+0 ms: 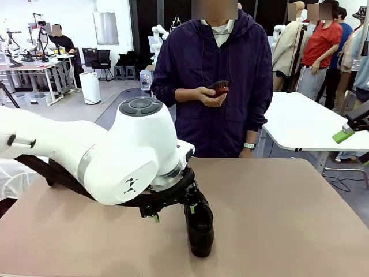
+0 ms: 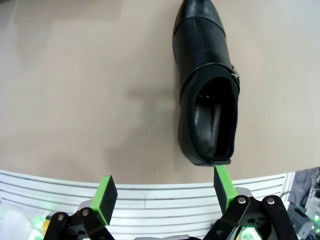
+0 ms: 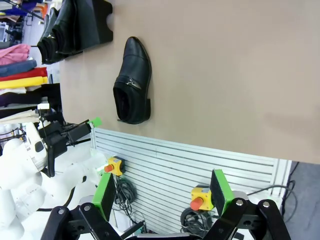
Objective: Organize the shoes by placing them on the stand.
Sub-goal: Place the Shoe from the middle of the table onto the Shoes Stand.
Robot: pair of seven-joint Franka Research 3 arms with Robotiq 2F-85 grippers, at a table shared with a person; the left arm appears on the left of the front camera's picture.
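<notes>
We see the left gripper (image 2: 162, 192) spread wide and empty, one green pad (image 2: 223, 186) just beside the heel of a black shoe (image 2: 207, 87) lying on the tan table (image 2: 90, 90). The right gripper (image 3: 162, 192) is also wide, holding nothing. More shoes (image 3: 62, 25) sit on the black stand (image 3: 100, 20) at the table's far edge.
</notes>
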